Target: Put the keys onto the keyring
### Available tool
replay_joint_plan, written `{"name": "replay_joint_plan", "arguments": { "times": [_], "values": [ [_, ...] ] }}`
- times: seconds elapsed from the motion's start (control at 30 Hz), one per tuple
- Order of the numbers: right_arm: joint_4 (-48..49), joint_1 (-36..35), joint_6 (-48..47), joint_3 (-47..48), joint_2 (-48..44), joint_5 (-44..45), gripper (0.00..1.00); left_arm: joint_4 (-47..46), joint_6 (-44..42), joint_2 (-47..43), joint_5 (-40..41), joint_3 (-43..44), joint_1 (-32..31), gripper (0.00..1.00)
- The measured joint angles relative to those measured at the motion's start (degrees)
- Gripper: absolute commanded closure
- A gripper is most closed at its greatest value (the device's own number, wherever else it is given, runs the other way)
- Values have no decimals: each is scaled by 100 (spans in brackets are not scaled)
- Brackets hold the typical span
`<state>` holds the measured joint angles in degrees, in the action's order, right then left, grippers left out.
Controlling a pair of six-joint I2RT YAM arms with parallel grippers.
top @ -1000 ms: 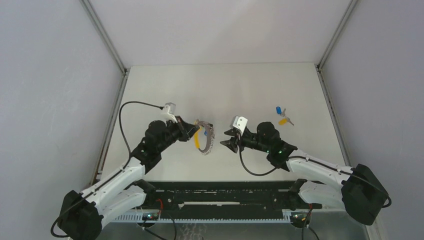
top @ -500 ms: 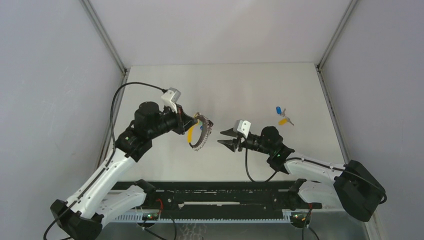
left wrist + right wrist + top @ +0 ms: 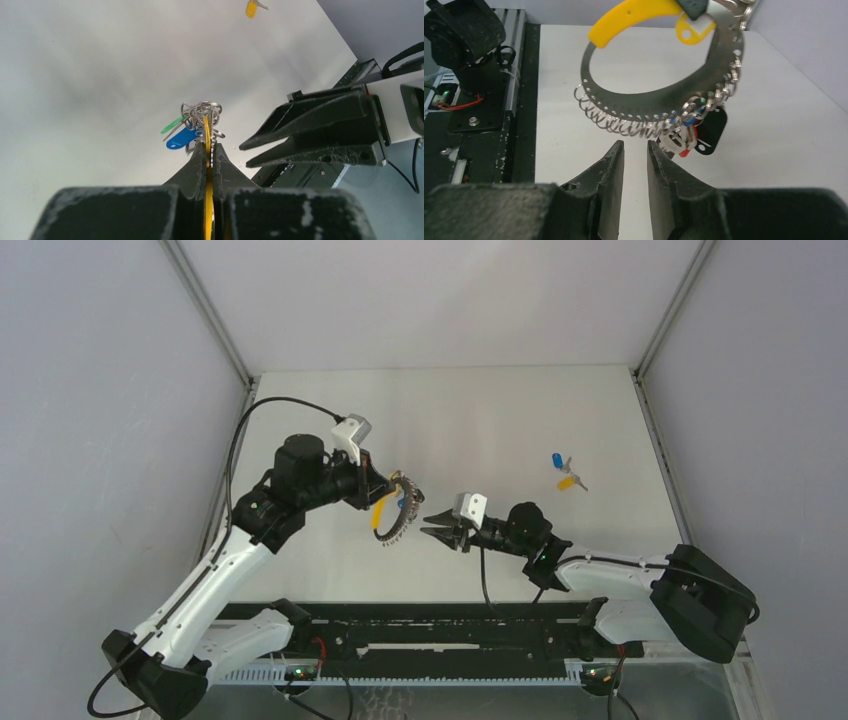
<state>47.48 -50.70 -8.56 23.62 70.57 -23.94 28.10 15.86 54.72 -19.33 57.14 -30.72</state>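
The left gripper [image 3: 210, 150], jaws pinching the yellow handle [image 3: 634, 17], holds the keyring [image 3: 664, 95] raised so its loops hang just ahead of the right gripper [image 3: 635, 145], whose empty jaws stand narrowly apart. The keys [image 3: 566, 481] lie well behind those jaws, unthreaded.

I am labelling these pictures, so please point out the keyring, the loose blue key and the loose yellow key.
keyring [image 3: 644, 102]: right wrist view, on the metal arc that carries the small rings.
blue key [image 3: 556, 460]: top view, on its blue cap.
yellow key [image 3: 566, 482]: top view, on its yellow cap.
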Motion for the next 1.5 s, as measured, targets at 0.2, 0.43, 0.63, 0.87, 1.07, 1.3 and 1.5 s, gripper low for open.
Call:
{"name": "replay_joint_plan", "arguments": {
  "times": [0.2, 0.43, 0.63, 0.87, 1.07, 1.3, 1.5],
  "values": [
    [81, -337, -2, 0, 179, 214, 82, 42, 2, 0, -2, 7, -17, 100],
    [105, -457, -2, 4, 490, 553, 82, 42, 2, 0, -17, 7, -59, 100],
    [229, -470, -2, 11, 599, 758, 82, 39, 4, 0, -44, 7, -127, 100],
    [343, -492, -2, 13, 640, 844, 84, 35, 9, 2, -57, 7, -175, 100],
    [376, -496, 0, 13, 640, 844, 84, 33, 13, 4, -57, 4, -216, 100],
    [380, -501, 0, 17, 643, 841, 84, -11, 55, 4, -57, 4, -234, 100],
    [378, -562, 4, 44, 669, 894, 84, -15, 66, 4, -48, 4, -238, 100]
  ]
}}
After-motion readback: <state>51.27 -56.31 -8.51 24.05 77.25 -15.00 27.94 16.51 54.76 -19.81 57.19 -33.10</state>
